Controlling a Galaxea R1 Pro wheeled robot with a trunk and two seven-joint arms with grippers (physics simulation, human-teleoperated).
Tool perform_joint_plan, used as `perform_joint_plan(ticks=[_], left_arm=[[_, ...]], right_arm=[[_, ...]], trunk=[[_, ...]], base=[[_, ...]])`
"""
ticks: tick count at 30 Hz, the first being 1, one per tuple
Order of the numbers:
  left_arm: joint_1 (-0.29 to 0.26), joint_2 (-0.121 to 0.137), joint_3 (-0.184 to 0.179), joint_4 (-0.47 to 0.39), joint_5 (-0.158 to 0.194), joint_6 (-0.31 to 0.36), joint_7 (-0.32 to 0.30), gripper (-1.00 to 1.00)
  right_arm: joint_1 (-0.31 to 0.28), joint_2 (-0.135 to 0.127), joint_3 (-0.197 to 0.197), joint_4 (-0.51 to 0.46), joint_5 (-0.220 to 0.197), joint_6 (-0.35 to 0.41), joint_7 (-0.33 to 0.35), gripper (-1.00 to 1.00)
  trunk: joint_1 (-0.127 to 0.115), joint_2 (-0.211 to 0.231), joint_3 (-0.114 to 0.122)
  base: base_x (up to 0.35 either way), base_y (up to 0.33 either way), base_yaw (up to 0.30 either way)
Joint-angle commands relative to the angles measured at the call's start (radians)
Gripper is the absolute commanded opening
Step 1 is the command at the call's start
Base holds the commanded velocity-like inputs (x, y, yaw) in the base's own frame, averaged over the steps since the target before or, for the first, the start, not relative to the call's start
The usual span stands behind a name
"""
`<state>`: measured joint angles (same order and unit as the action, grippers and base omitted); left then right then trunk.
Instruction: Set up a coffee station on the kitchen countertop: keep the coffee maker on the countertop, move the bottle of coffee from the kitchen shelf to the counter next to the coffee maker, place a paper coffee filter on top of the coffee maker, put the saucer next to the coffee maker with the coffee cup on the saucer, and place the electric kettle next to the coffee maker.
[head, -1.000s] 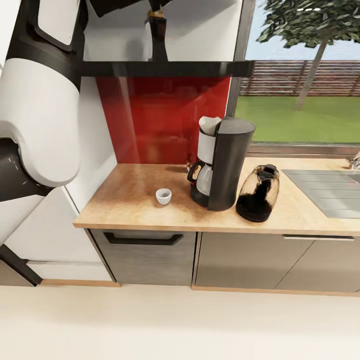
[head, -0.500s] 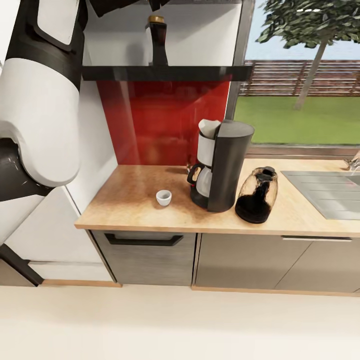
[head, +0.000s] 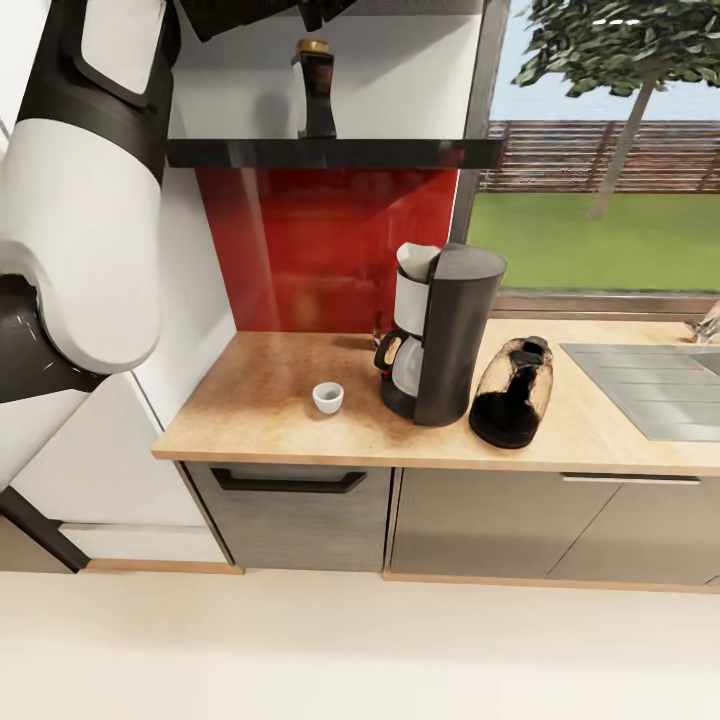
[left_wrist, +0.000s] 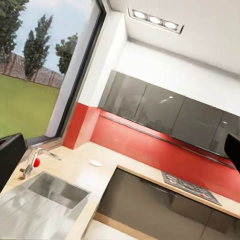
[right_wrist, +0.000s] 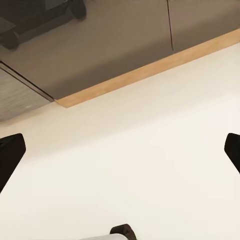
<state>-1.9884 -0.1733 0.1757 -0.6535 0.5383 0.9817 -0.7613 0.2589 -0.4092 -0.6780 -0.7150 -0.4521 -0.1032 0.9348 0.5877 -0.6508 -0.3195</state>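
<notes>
Bottle of coffee (head: 316, 88) on kitchen shelf (head: 335, 152)

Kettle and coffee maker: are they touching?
Apart. In the head view a thin strip of countertop shows between the kettle base and the coffee maker.

Coffee bottle (head: 316, 88) upright on shelf (head: 330, 152); cup (head: 327, 397) beside coffee maker (head: 440, 335), saucer perhaps elsewhere.

Bright, even daylight; sharp renders
</notes>
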Motion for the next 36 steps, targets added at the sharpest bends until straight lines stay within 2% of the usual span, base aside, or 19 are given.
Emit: perform_joint_plan(ticks=[1, 6, 9, 11, 12, 14, 17, 18, 24, 26, 27, 28, 29, 30, 35, 36], left_arm=[[-0.001, -0.001, 0.005, 0.007, -0.006, 0.004, -0.005, 1.00], [-0.001, -0.001, -0.001, 0.153, -0.009, -0.004, -0.002, 1.00], [-0.001, -0.001, -0.003, 0.191, -0.010, -0.018, -0.001, 1.00], [-0.001, -0.001, -0.018, 0.205, -0.019, -0.027, 0.000, 1.00], [-0.001, -0.001, -0.037, 0.209, -0.032, -0.030, 0.008, 1.00], [-0.001, -0.001, -0.054, 0.209, -0.044, -0.032, 0.029, 1.00], [-0.001, -0.001, -0.078, 0.201, -0.055, -0.034, 0.097, 1.00], [-0.001, -0.001, -0.087, 0.178, -0.058, -0.034, 0.137, 1.00], [-0.001, -0.001, -0.105, 0.097, -0.064, -0.033, 0.214, 1.00], [-0.001, -0.001, -0.132, 0.058, -0.064, -0.032, 0.278, 1.00], [-0.001, -0.001, -0.159, 0.019, -0.063, -0.030, 0.325, 1.00], [-0.001, -0.001, -0.215, -0.046, -0.064, -0.029, 0.393, 1.00], [-0.001, -0.001, -0.231, -0.059, -0.064, -0.028, 0.411, 1.00], [-0.001, -0.001, -0.270, -0.084, -0.065, -0.028, 0.454, 1.00], [-0.001, -0.001, -0.390, -0.145, -0.064, -0.026, 0.605, 1.00], [-0.001, -0.001, -0.435, -0.159, -0.063, -0.025, 0.662, 1.00]], right_arm=[[0.000, 0.000, 0.001, 0.000, -0.005, -0.002, 0.002, 1.00], [0.000, 0.000, 0.001, 0.000, -0.004, -0.003, 0.002, 1.00], [0.000, 0.000, 0.002, 0.001, -0.004, -0.003, 0.002, 1.00], [0.000, 0.000, 0.002, 0.001, -0.004, -0.003, 0.002, 1.00], [0.000, 0.000, 0.002, 0.001, -0.004, -0.003, 0.002, 1.00], [0.000, 0.000, 0.002, 0.001, -0.004, -0.003, 0.002, 1.00], [0.000, 0.000, 0.002, 0.002, -0.004, -0.003, 0.001, 1.00], [0.000, 0.000, 0.002, 0.002, -0.004, -0.003, 0.001, 1.00], [0.000, 0.000, 0.002, 0.002, -0.003, -0.003, 0.001, 1.00], [0.000, 0.000, 0.002, 0.002, -0.003, -0.003, 0.001, 1.00], [0.000, 0.000, 0.002, 0.002, -0.003, -0.003, 0.001, 1.00], [0.000, 0.000, 0.002, 0.002, -0.003, -0.003, -0.006, 1.00], [0.000, 0.000, 0.002, 0.002, -0.003, -0.003, -0.012, 1.00], [0.000, 0.000, 0.002, 0.002, -0.004, -0.003, -0.025, 1.00], [0.000, 0.000, 0.003, 0.002, -0.004, -0.002, -0.045, 1.00], [0.000, 0.000, 0.003, 0.002, -0.004, -0.002, -0.048, 1.00]], trunk=[[0.000, -0.001, -0.001], [0.000, -0.001, -0.001], [0.000, -0.001, -0.001], [0.000, -0.001, -0.001], [0.000, -0.001, -0.001], [0.000, -0.001, -0.001], [0.000, -0.001, -0.001], [0.000, -0.001, -0.001], [0.000, -0.001, -0.001], [0.000, -0.001, -0.001], [0.000, -0.001, -0.001], [0.000, -0.001, -0.001], [0.000, -0.001, -0.001], [0.000, -0.001, -0.001], [0.000, -0.001, -0.001], [0.000, -0.001, -0.001]], base=[[0.000, 0.000, 0.000], [0.000, 0.000, 0.000], [0.000, 0.000, 0.000], [0.000, 0.000, 0.000], [0.000, 0.000, 0.000], [0.000, 0.000, 0.000], [0.000, 0.000, 0.000], [0.000, 0.000, 0.000], [0.000, 0.000, 0.000], [0.000, 0.000, 0.000], [0.000, 0.000, 0.000], [0.000, 0.000, 0.000], [0.000, 0.000, 0.000], [0.000, 0.000, 0.000], [0.000, 0.000, 0.000], [0.000, 0.000, 0.000]])
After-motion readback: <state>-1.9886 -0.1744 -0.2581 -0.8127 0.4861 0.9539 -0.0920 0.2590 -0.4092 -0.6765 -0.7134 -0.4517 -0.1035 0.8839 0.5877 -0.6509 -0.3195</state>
